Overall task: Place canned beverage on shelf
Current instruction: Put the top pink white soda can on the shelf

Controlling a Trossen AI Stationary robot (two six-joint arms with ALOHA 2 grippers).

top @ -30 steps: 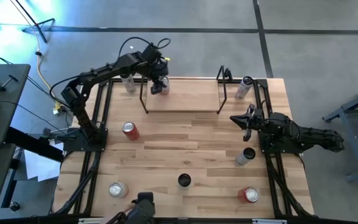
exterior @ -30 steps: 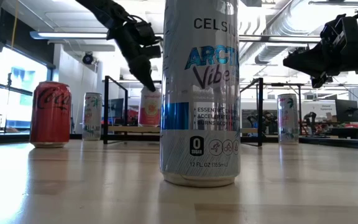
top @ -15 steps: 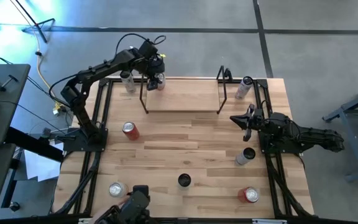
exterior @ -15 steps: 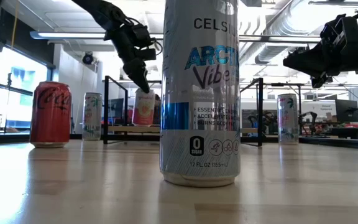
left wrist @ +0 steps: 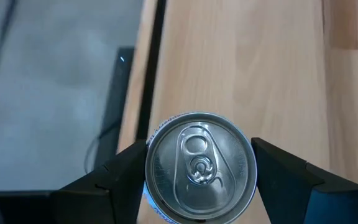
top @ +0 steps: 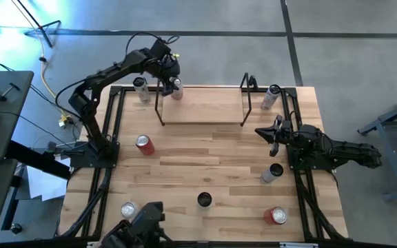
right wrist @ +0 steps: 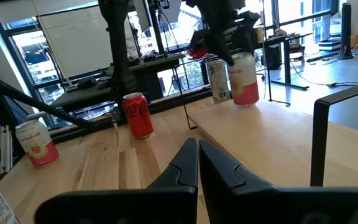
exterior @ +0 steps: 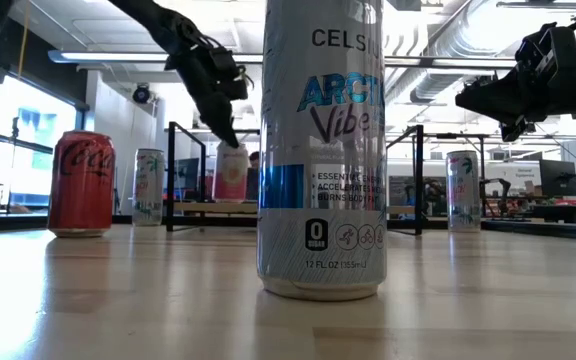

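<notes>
Pink can (top: 176, 87) in left gripper (top: 170, 84)

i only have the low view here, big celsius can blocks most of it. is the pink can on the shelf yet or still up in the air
Observer: It's at the shelf's far left corner. In the left wrist view the left gripper has a finger on each side of the pink can, with shelf plank right below it. I can't tell whether its base touches.
Operator: is it near the edge
Observer: Yes. In the left wrist view the can sits close to the plank's edge, with dark frame and floor just beyond.
Operator: where's the right arm
Observer: The right gripper waits shut over the table's right side, past the shelf's right upright.
Operator: any cans beside it
Observer: A dark-topped can stands on the table just in front of that arm.
</notes>
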